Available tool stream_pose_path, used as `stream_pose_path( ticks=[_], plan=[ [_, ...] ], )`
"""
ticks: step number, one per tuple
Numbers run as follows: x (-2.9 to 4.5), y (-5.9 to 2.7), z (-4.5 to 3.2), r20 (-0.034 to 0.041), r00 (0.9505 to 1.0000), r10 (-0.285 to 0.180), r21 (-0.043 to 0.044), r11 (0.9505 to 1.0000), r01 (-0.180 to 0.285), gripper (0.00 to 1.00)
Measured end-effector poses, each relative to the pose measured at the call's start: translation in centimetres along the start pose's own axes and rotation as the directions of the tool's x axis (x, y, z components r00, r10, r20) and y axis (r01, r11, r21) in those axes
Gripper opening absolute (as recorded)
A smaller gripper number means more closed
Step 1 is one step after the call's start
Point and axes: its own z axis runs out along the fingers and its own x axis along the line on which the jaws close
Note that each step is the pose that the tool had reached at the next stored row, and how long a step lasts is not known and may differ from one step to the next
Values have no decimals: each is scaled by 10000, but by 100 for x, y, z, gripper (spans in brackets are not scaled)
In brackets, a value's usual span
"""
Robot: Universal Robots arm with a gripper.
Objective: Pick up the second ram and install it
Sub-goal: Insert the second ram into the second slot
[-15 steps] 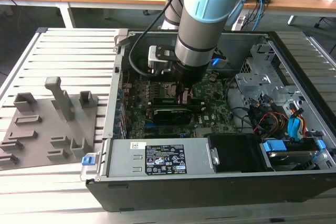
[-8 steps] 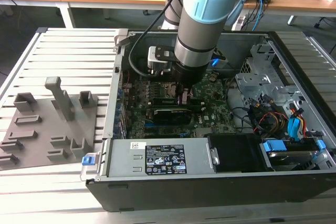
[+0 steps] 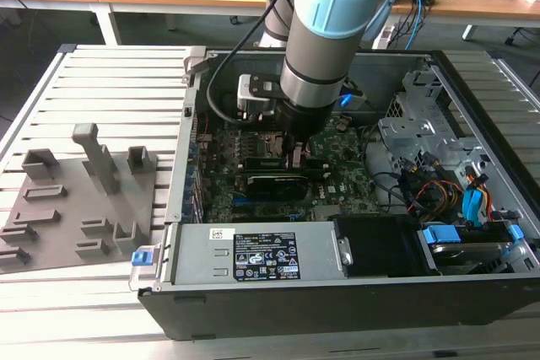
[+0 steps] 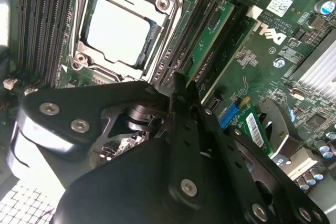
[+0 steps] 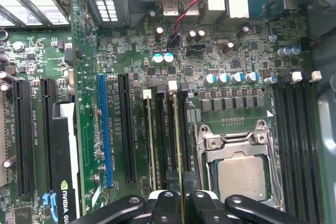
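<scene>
The second ram (image 4: 212, 38) is a thin green stick standing on edge in a memory slot beside the CPU socket (image 4: 123, 30). In the first wrist view the second ram (image 5: 176, 140) shows as a narrow line running from a white slot clip down between my black fingers. My gripper (image 4: 186, 85) is shut on the near end of the stick, one finger on each face. In the exterior view my gripper (image 3: 295, 158) reaches straight down into the open computer case, over the middle of the motherboard (image 3: 337, 174). My gripper (image 5: 181, 195) sits low over the slots.
Another thin stick (image 5: 150, 140) stands in a neighbouring slot. A black graphics card (image 3: 270, 185) lies close in front of the gripper. The power supply (image 3: 253, 255), drive cage (image 3: 422, 124) and cables crowd the case. A grey holder tray (image 3: 76, 208) lies outside at the exterior view's left.
</scene>
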Motion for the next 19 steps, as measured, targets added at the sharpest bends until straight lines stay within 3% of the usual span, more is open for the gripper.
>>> stream_pose_path(
  ticks=[5, 13, 16, 17, 19],
  plan=[
    [7, -3, 49, 6, 10000, 1, -8, 10000, -1, 14],
    [7, -4, 52, 8, 10000, 0, -6, 10000, 0, 14],
    [7, -3, 53, 8, 10000, 0, -8, 10000, 0, 22],
    [6, -3, 44, -6, 10000, 1, -9, 10000, -1, 22],
    [-11, 5, -68, -29, 10000, 3, -5, 10000, -3, 22]
  ],
)
